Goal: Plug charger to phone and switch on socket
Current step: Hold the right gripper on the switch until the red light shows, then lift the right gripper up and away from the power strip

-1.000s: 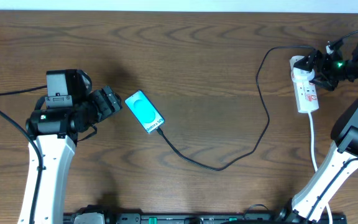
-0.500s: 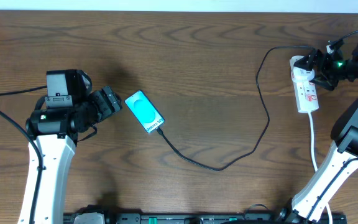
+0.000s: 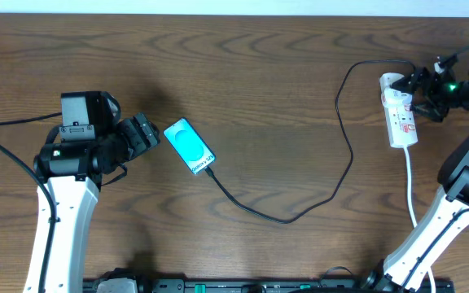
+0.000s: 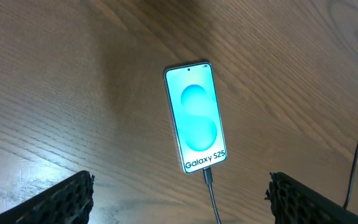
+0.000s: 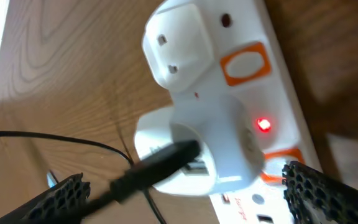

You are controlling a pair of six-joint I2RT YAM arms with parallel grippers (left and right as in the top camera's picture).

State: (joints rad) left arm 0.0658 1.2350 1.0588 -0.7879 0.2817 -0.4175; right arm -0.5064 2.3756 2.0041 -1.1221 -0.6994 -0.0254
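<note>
The brown wooden table [image 3: 259, 89] fills the overhead view. Its middle and far-left stretch lie bare, so there is plenty of room to move there. Its far edge shows as a pale strip along the top.

The left arm [image 3: 59, 212] comes up from the near left. The right arm [image 3: 430, 220] comes up from the near right and is cut off by the picture's right edge. The socket [image 3: 401, 114] lies far right, close to that edge, and its white cord [image 3: 409, 187] trails toward the near side.

The charger [image 3: 300, 216] loops from the socket's far end across the open wood to the phone [image 3: 190, 146]. The phone lies left of centre, screen up and lit, and the charger's tip sits in its bottom edge.

The left gripper [image 3: 147, 135] hangs just left of the phone, fingers spread wide and holding nothing. The right gripper [image 3: 426, 84] is at the socket's far end, its fingers also wide apart. A white adapter [image 5: 210, 149] sits between them without touching either. A red lamp [image 5: 263, 124] glows on the socket.

Compared with a second ago, the right arm has swung slightly to the right, and its gripper has drawn back a little from the socket. Phone, charger and left arm lie as before.

The right wrist view is blurred, so the switch positions are hard to read.
</note>
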